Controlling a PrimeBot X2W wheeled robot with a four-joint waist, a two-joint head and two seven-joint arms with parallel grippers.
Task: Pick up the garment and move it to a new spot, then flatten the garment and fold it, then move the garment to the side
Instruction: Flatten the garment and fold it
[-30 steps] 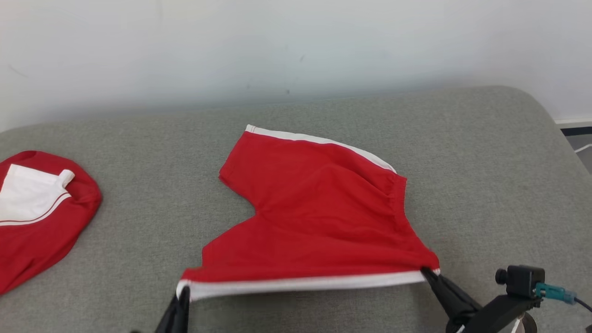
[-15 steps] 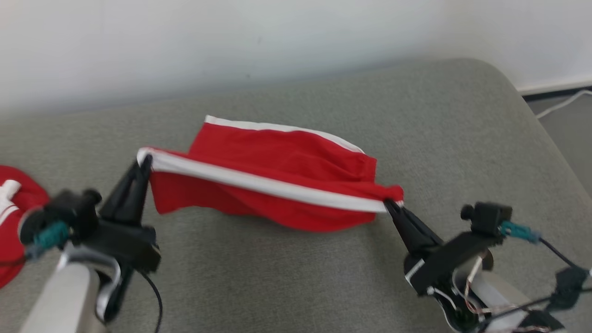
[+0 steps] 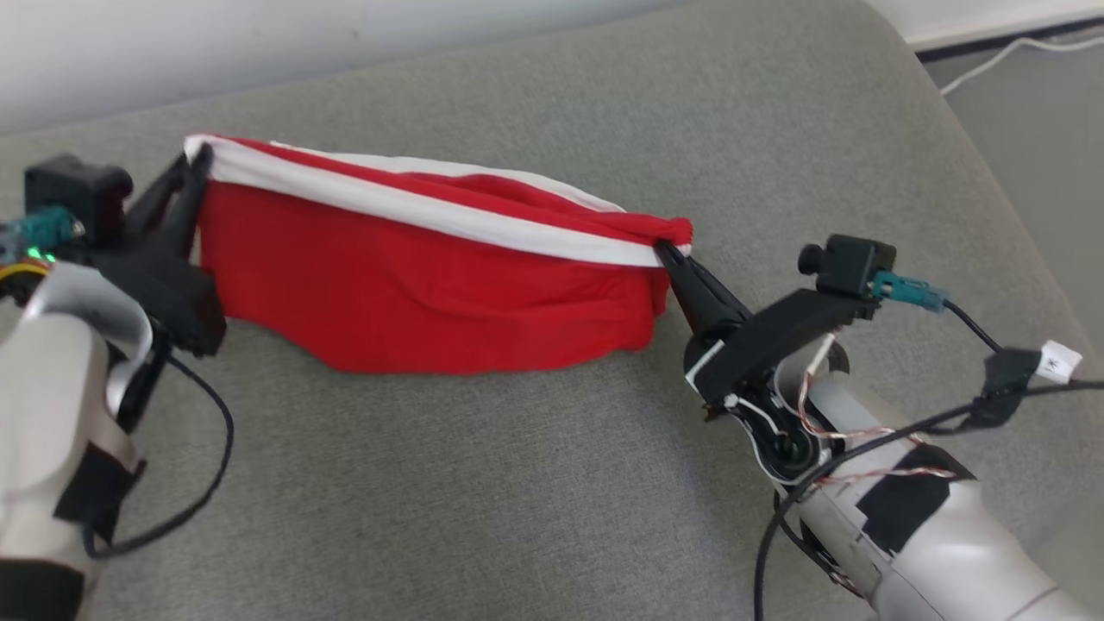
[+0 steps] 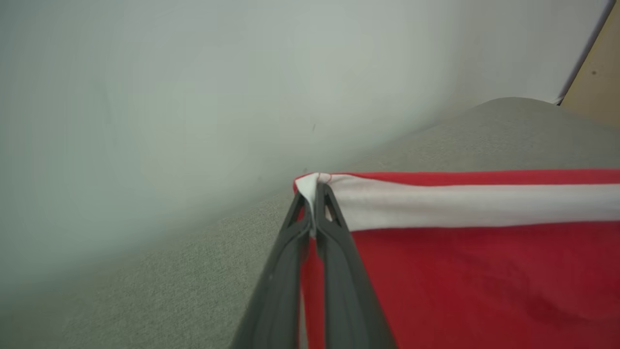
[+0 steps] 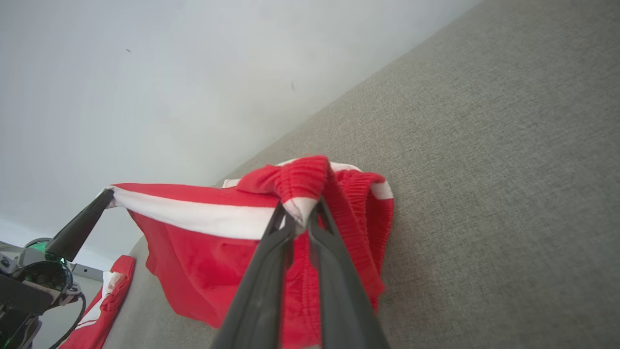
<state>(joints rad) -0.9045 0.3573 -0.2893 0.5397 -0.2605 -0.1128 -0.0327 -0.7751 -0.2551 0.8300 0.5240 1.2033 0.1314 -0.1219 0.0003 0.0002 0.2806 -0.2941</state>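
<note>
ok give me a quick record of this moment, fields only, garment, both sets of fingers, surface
garment: red shorts with a white stripe, stretched between the two arms
left fingers: shut on one end of the white stripe
right fingers: shut on the other end, at the gathered waistband
hang: striped edge held up, the rest drooping, lower edge seems to rest on the surface
surface: grey cushion
other: second red and white garment lying further along the cushion, apart from the held one
</note>
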